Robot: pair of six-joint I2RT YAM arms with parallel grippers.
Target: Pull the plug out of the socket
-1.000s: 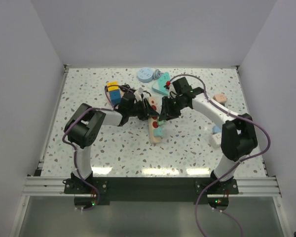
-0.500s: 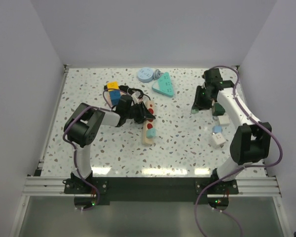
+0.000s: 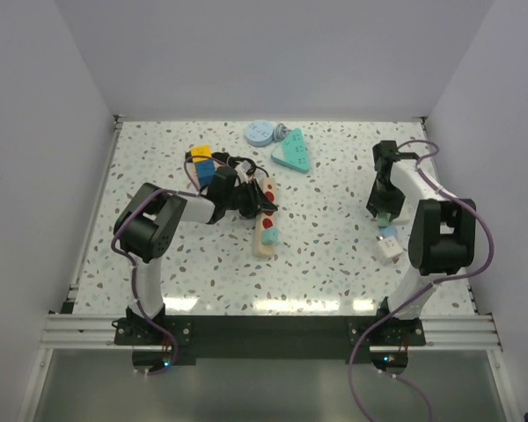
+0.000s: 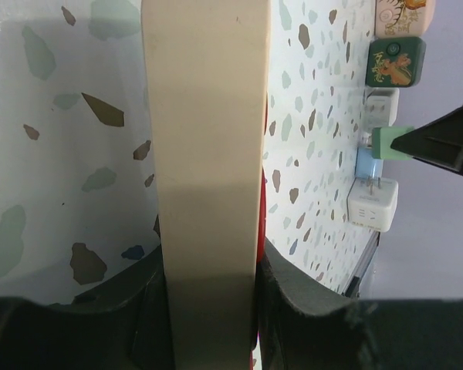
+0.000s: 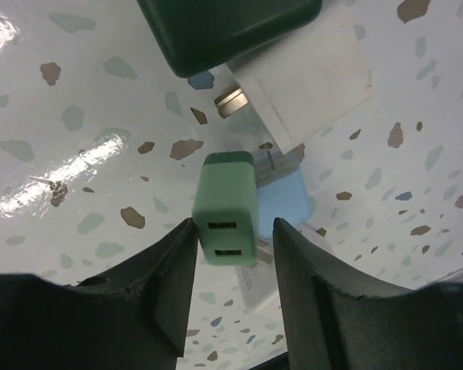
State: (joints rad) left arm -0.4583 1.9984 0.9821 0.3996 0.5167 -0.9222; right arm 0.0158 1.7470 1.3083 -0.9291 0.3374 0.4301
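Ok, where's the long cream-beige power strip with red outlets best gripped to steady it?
Across its narrow width near the far end, coming from the left. The long cream-beige power strip has straight parallel long edges that fit between the fingers, and this leaves the near outlets uncovered. The left gripper clamps it this way.

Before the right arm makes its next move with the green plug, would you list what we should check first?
1. Separation: ok; the green plug is at the right gripper, far from the socket.
2. Socket held: ok; the left gripper is closed against both of its sides.
3. Hold on the plug: cannot tell; a gap shows beside one finger.
4. Free landing spot below the plug: not ok; a blue adapter and a white adapter lie right underneath.
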